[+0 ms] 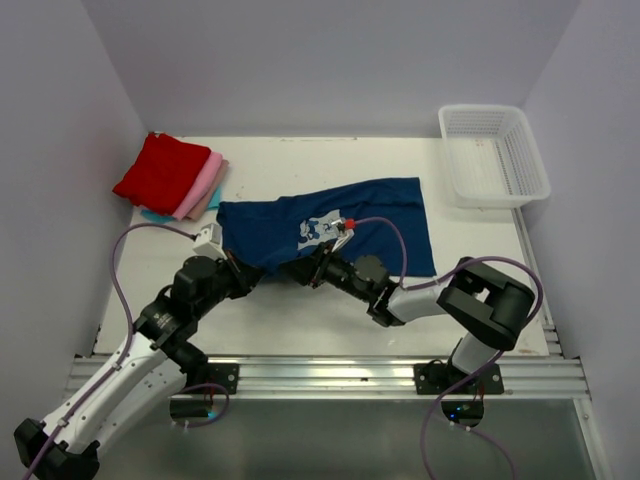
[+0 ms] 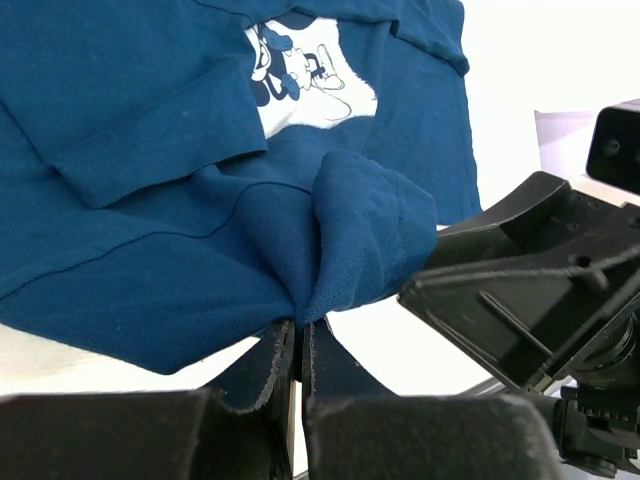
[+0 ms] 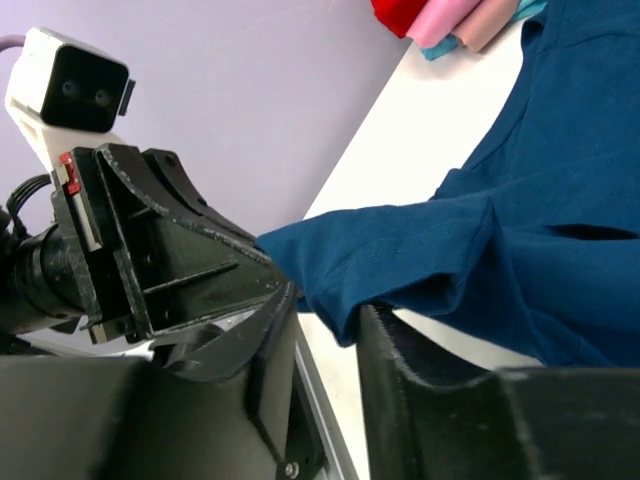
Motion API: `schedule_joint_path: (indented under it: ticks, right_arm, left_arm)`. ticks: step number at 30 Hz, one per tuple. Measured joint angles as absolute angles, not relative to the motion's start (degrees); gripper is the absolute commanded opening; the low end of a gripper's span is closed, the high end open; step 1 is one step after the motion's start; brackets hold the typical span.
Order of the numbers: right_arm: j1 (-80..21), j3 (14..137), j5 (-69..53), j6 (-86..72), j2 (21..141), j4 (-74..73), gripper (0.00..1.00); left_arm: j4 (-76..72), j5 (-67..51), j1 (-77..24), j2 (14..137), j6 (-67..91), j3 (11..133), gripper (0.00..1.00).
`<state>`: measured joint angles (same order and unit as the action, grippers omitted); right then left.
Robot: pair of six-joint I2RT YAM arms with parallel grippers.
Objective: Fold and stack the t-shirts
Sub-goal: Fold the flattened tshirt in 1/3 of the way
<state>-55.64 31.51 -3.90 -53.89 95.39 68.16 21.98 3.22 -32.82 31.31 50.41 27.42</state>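
Observation:
The large navy blue t-shirt (image 1: 345, 222) lies spread on the table, its pale cartoon print (image 1: 318, 231) facing up. My left gripper (image 1: 256, 272) is at the shirt's near left edge, shut on a bunched fold of navy cloth (image 2: 345, 235) just above the fingertips (image 2: 300, 335). My right gripper (image 1: 298, 268) faces it closely from the right and is open (image 3: 330, 345). The navy hem (image 3: 350, 270) drapes over its right finger (image 3: 400, 355) and hangs into the gap. The folded red, pink and teal t-shirts (image 1: 172, 176) are stacked at the far left.
A white plastic mesh basket (image 1: 493, 155) stands at the far right corner. The two grippers are nearly touching; the right gripper's body (image 2: 540, 290) fills the right of the left wrist view. Purple walls enclose the table.

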Motion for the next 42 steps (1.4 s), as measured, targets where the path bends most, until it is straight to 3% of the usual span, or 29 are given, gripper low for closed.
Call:
schedule_joint_path:
  ticks: [4,8,10,11,13,14,30,42]
  right_arm:
    - [-55.59,32.67,-3.81,-52.82,96.31,68.16,0.0]
    - [-55.59,32.91,-4.49,-52.77,96.75,68.62,0.0]
    - [-55.59,33.06,-5.15,-52.64,96.75,68.53,0.0]
    - [-55.59,33.3,-5.52,-52.47,96.66,68.27,0.0]
    - [-55.59,33.93,-5.91,-52.03,95.9,66.81,0.0]
    - [-55.59,34.41,-6.2,-51.62,95.26,65.93,0.0]
    - [-55.09,49.45,-9.41,-47.18,96.07,50.98,0.0]
    - [-54.39,65.98,-11.53,-39.75,99.29,26.02,0.0]
  left_arm:
    - [21.98,3.2,-32.82,30.98,50.41,27.35,0.0]
    - [21.93,3.2,-32.82,30.85,50.39,26.57,0.0]
    - [21.96,3.2,-32.82,30.87,50.28,25.8,0.23]
    - [22.0,3.2,-32.82,30.89,50.15,25.47,0.48]
    - [22.11,3.05,-32.82,30.87,49.65,24.71,0.73]
    - [22.37,3.05,-32.82,30.68,49.5,24.36,0.99]
    - [27.38,-3.31,-32.82,16.08,51.9,18.44,1.0]
    - [24.27,-5.34,-32.99,21.19,47.16,17.56,1.0]
